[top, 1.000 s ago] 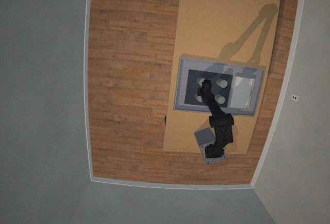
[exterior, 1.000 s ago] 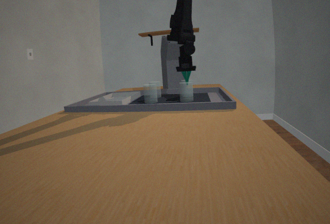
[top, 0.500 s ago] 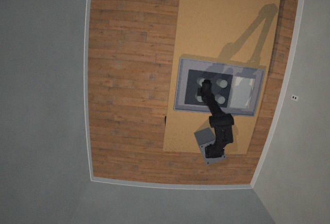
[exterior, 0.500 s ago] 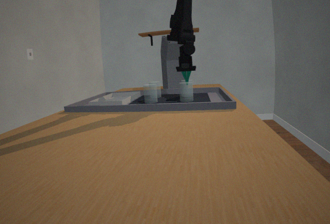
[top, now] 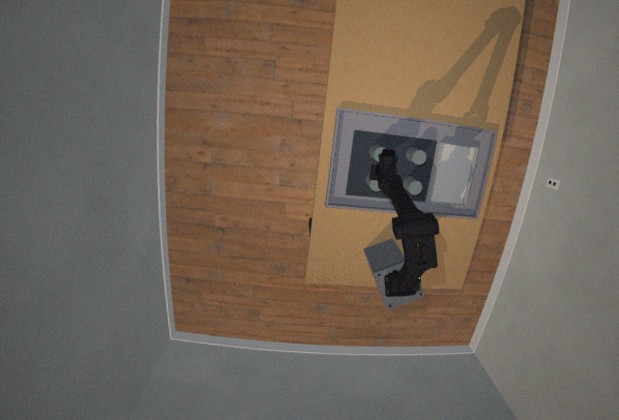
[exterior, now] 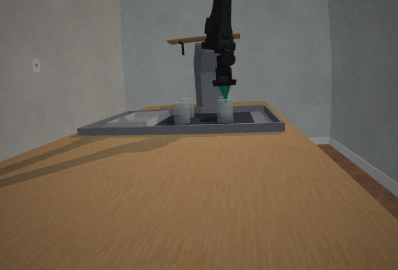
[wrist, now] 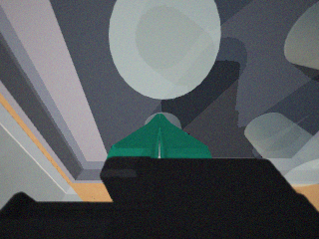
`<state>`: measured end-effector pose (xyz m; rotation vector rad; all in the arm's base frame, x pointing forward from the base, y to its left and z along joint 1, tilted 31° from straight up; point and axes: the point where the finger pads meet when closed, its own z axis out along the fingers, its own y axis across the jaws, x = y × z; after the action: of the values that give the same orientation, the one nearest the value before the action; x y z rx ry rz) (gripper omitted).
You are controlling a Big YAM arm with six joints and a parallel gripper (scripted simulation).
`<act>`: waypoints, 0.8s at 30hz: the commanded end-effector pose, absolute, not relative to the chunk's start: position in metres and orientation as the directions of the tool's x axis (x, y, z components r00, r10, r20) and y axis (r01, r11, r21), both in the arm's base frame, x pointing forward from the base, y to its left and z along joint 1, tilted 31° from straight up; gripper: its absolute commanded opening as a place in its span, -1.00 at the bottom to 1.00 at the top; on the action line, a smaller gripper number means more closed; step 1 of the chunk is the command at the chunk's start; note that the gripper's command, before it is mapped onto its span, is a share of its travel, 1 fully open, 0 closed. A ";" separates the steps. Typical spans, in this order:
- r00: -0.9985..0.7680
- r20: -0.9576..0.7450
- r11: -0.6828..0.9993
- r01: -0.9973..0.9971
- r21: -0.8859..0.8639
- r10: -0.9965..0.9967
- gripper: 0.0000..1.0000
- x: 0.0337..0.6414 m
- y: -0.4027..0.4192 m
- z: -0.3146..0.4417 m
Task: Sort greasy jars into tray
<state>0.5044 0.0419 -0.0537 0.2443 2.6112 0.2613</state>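
Four pale glass jars stand mouth down on the dark drying mat (top: 357,170) (exterior: 242,117) (wrist: 92,60): the far left jar (top: 375,151) (exterior: 224,111) (wrist: 164,45), the far right jar (top: 417,156) (exterior: 181,113) (wrist: 306,40), the near right jar (top: 413,187) (exterior: 191,107) (wrist: 271,130) and the near left jar (top: 372,184), partly hidden by the arm. My gripper (exterior: 225,99) (wrist: 159,119) is shut, its green fingertips together and empty. It is beside the far left jar, on the robot's side, near its top height; contact cannot be told. The white tray (top: 452,195) holds no jar.
A raised grey rim (top: 330,170) (exterior: 193,128) surrounds the steel top (top: 344,155) (exterior: 260,117) (wrist: 57,65). The tray lies right of the mat in the top view. The other jars stand close to the arm. Arm shadows cross the mat and tray.
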 end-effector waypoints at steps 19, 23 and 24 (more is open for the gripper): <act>-0.863 -0.455 0.965 0.124 0.229 0.219 1.00 0.505 0.042 -0.055; -0.863 -0.455 0.965 0.124 0.229 0.219 1.00 0.501 0.041 -0.048; -0.863 -0.455 0.965 0.124 0.229 0.219 1.00 0.497 0.040 -0.042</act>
<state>0.5026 0.0421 -0.0545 0.2454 2.6199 0.2621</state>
